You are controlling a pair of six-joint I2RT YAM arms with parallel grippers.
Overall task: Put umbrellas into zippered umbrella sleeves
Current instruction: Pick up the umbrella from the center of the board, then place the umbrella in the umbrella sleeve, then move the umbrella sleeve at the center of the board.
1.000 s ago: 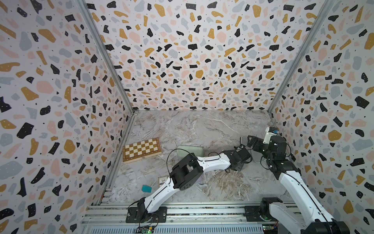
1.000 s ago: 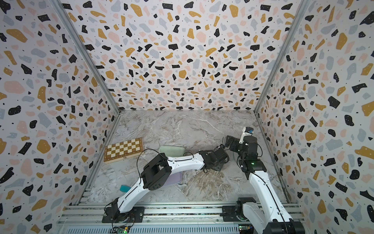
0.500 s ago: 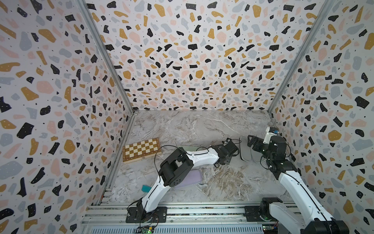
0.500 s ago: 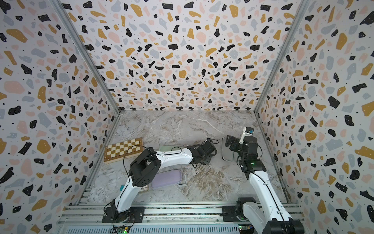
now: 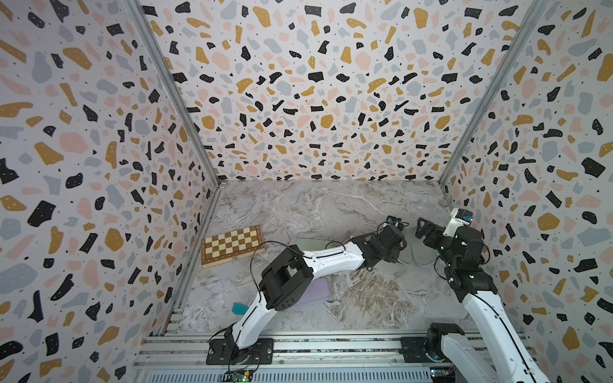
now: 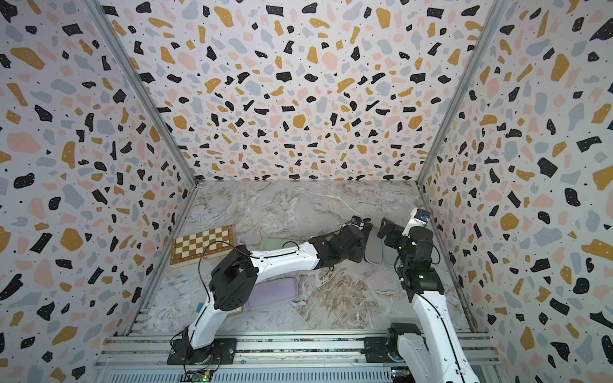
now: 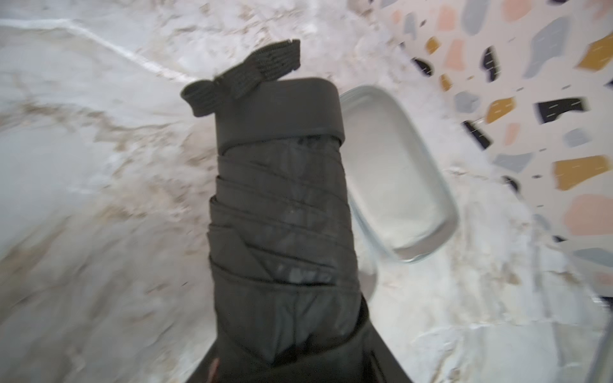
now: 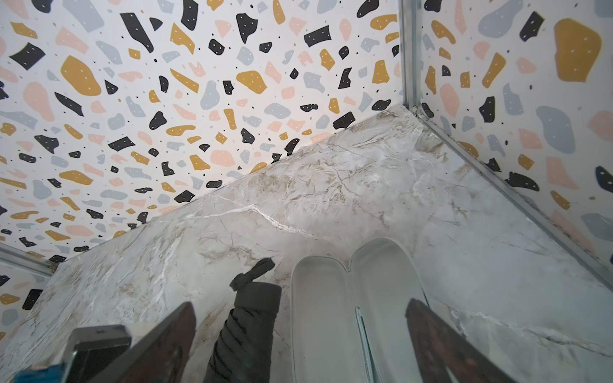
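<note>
Black umbrella (image 7: 282,215) gripped at one end by my left gripper (image 7: 285,348), just beside the open sleeve (image 7: 398,172).
I see the sleeve lying at the table's (image 5: 298,205) 3 o'clock, grey lining up, with the umbrella at its 9 o'clock. My right gripper (image 8: 300,303) hangs by it, jaws spread wide and empty. The chessboard (image 5: 232,245) sits at 9 o'clock.

Checkered wooden chessboard box (image 5: 232,245) lies closed and flat on the marbled grey surface (image 5: 315,205), near the left wall. Small teal item (image 5: 239,308) at front edge, by aluminium rail (image 5: 331,346). Terrazzo-print walls (image 5: 315,99) on three sides.
</note>
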